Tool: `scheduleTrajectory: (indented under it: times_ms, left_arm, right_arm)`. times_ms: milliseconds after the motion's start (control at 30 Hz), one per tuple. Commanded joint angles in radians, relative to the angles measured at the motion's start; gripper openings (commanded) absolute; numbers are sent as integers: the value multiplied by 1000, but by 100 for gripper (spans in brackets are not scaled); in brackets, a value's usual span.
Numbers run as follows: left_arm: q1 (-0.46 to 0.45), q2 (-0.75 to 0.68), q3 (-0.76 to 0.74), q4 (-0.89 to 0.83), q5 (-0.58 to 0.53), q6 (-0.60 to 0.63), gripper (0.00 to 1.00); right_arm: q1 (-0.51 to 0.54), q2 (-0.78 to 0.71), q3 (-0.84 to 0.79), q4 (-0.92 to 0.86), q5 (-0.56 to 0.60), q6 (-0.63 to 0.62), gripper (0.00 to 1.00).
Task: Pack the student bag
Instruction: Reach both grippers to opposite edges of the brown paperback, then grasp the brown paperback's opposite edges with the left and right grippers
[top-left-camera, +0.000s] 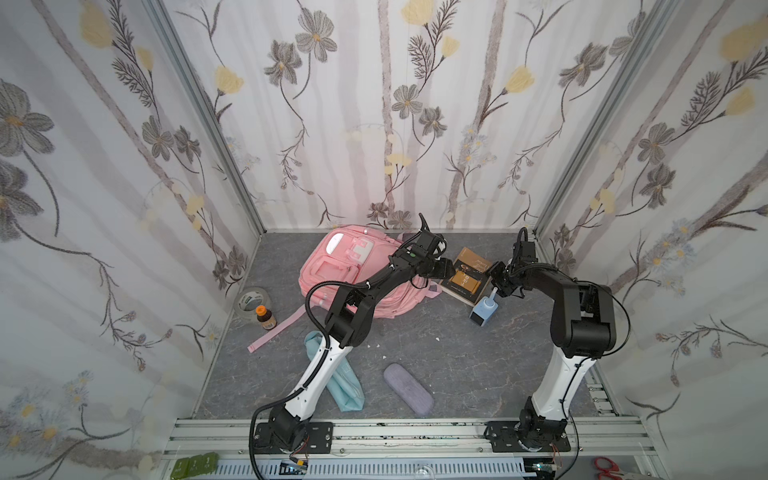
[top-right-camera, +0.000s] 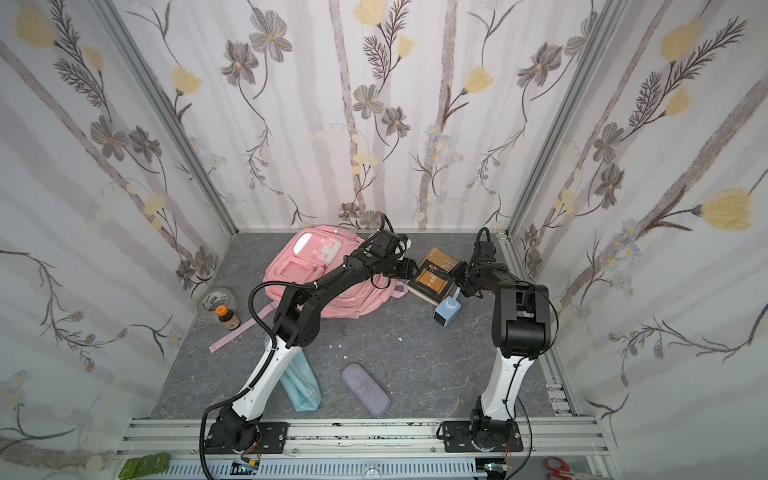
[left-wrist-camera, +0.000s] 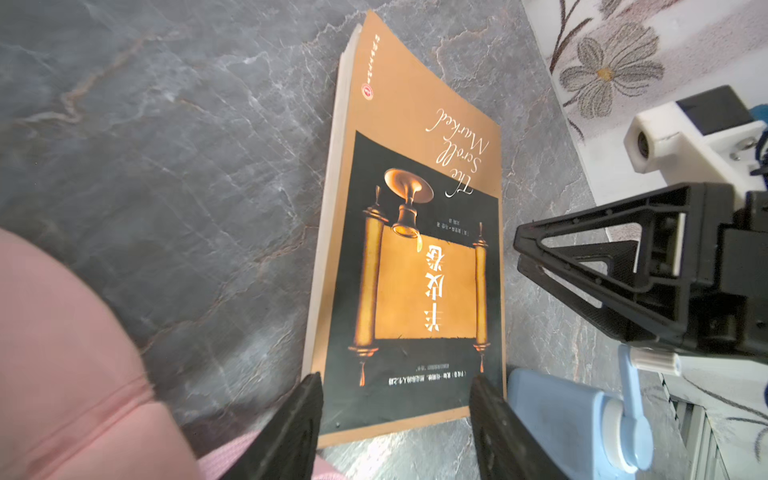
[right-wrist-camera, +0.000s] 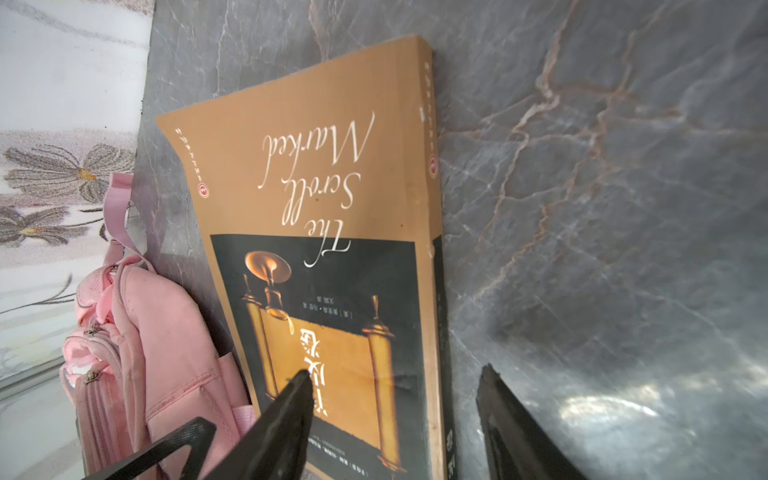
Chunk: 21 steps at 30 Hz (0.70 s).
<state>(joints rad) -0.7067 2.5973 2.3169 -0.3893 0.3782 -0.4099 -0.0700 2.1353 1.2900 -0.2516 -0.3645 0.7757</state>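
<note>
Grey marbled desk (top-left-camera: 436, 340): found book (top-left-camera: 465, 276) flat beside student bag (top-left-camera: 332, 270), flanked by left gripper (left-wrist-camera: 395, 378) and right gripper (right-wrist-camera: 397, 370), fingers (right-wrist-camera: 286, 415) spread, empty, likely for shared lift.

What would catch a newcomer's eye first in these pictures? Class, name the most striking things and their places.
The pink student bag lies near the back wall, left of centre in both top views. To its right lies a tan book with a golden scroll cover, and the left gripper and right gripper, both open, hover at it from opposite sides.
</note>
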Motion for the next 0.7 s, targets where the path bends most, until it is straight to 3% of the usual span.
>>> scheduleTrajectory:
  times_ms: [0, 400, 667]
  left_arm:
    - [-2, 30, -4, 73, -35, -61, 59]
    - [3, 84, 7, 75, -98, -79, 59]
    - [22, 110, 4, 73, -72, -139, 60]
  right_arm:
    - [-1, 22, -1, 90, -70, -4, 63]
    - [-12, 55, 10, 106, -113, 5, 62]
    - [-14, 56, -8, 156, -136, 27, 60]
